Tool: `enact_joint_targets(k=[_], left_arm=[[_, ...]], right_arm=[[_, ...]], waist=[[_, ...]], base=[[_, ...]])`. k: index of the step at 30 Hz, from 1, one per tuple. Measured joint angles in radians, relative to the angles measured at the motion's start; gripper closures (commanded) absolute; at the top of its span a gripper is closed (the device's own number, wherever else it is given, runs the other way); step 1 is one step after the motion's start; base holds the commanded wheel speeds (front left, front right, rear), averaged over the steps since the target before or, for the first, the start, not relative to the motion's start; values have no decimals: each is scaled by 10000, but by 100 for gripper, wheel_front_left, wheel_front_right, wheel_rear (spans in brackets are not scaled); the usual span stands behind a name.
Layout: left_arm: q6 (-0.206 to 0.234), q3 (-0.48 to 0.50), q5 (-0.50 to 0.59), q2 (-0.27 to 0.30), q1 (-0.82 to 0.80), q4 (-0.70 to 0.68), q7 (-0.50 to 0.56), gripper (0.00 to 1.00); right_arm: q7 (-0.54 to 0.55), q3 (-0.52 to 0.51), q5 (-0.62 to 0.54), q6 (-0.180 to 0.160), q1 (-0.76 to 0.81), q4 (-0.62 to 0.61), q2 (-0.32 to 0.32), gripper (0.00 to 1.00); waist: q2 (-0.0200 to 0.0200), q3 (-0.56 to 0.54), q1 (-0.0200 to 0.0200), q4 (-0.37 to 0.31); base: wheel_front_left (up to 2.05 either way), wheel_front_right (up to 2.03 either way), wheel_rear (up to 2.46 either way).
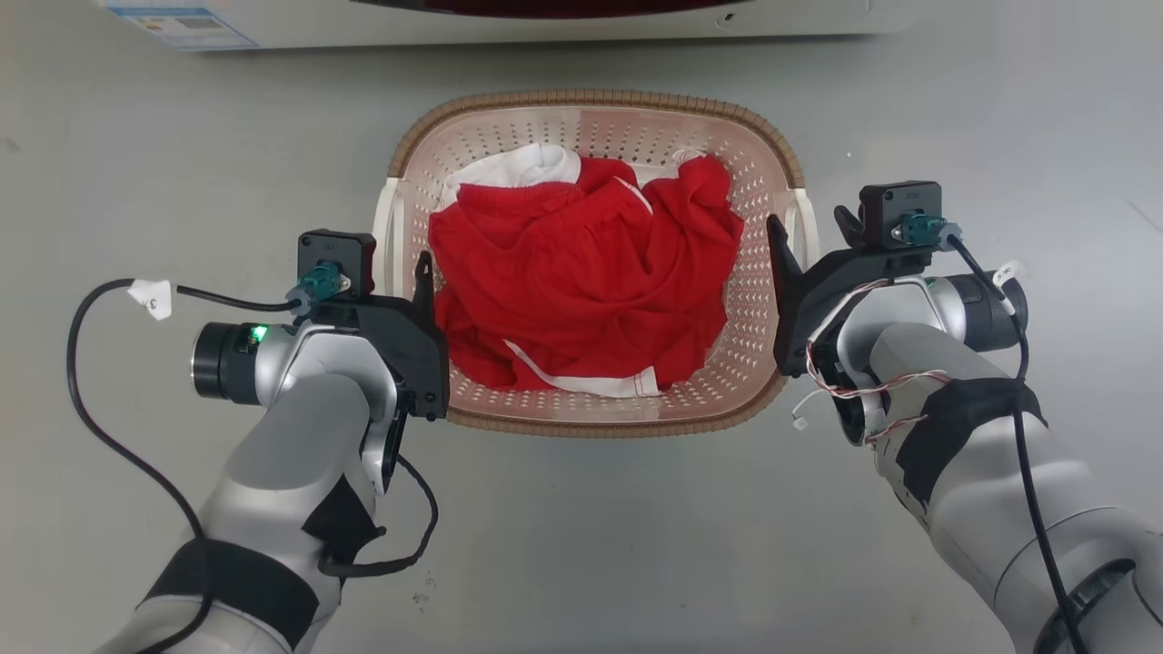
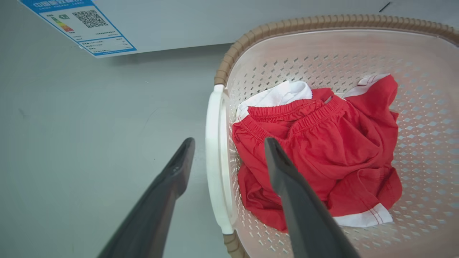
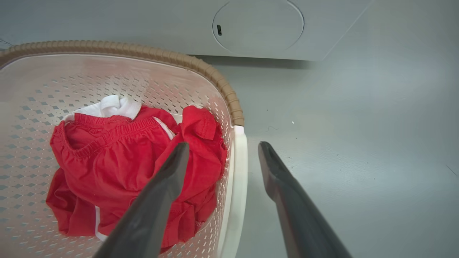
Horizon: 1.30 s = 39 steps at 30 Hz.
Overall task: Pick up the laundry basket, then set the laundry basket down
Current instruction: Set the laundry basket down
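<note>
Your laundry basket (image 1: 591, 98) sits on the floor (image 1: 581, 545) at twelve o'clock, red clothes (image 1: 581, 282) inside; left gripper (image 2: 229, 141) at its nine, right gripper (image 3: 223, 144) at its three — both spread apart, each straddling a white handle (image 2: 214, 161).

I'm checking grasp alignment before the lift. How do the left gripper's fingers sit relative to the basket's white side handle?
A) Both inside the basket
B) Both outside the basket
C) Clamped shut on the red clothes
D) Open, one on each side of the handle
D: in the left wrist view the left gripper is open, one finger over the floor, the other over the red clothes, with the white handle of the laundry basket between them.
</note>
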Motion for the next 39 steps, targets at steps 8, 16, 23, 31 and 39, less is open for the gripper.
enact_joint_targets(k=[8, 16, 23, 31, 39], left_arm=[[-238, 73, 54, 8, 86, -27, -598, 0], [-410, 288, 35, 230, 637, -219, -842, 0], [-481, 468, 61, 314, 1350, -759, -844, 0], [-293, 788, 334, 537, 2367, -1785, -844, 0], [-40, 1193, 754, 706, 3986, -2798, -844, 0]], right_arm=[[-481, -77, 0, 311, 164, 94, -29, 0], [-821, -527, 121, 366, 523, 96, -23, 0], [-832, -901, 224, 374, 1238, -104, -25, 0], [-832, -1471, 155, 380, 2102, -995, -21, 0], [-832, -2010, -305, 362, 3494, -1910, -38, 0]], waist=[[0, -855, 0, 10], [0, -1769, 0, 25], [0, -2644, -1, 9], [-1, -3643, 0, 38], [-1, -4656, 0, 49]], base=[[0, 0, 0], [0, 0, 0], [0, 0, 0], [0, 0, 0], [0, 0, 0]])
